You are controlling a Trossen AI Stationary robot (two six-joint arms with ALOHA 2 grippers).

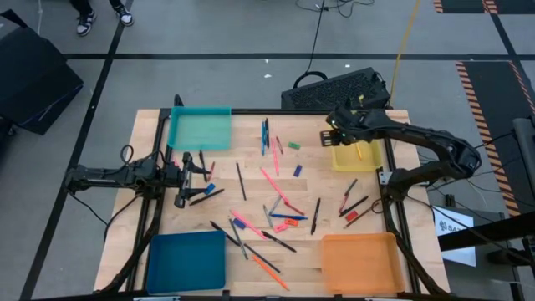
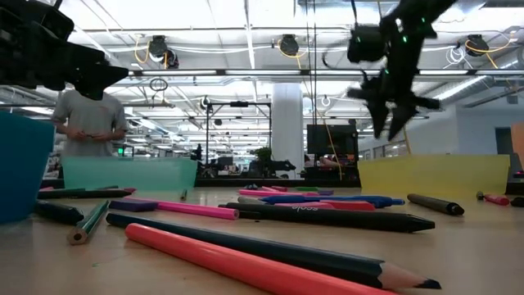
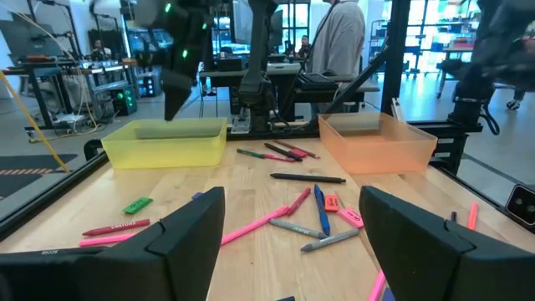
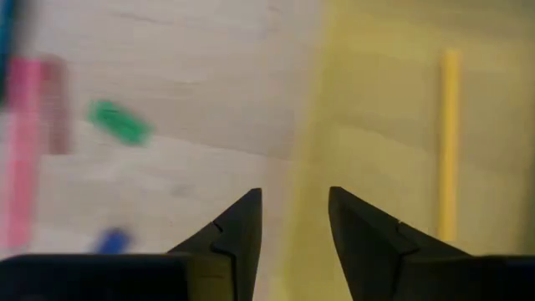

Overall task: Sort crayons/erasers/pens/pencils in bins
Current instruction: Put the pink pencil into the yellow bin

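Showing a yellow pencil in the yellow bin (right wrist and high views).

1. Light even and bright overhead; the table shows only soft, short shadows.
2. Low view: ceiling lamps glare white; the near pencil is soft, the far room sharper.
3. Right wrist view: motion blur smears the green eraser and the yellow bin.
4. Left wrist view: near fingers slightly soft, windows bright behind.
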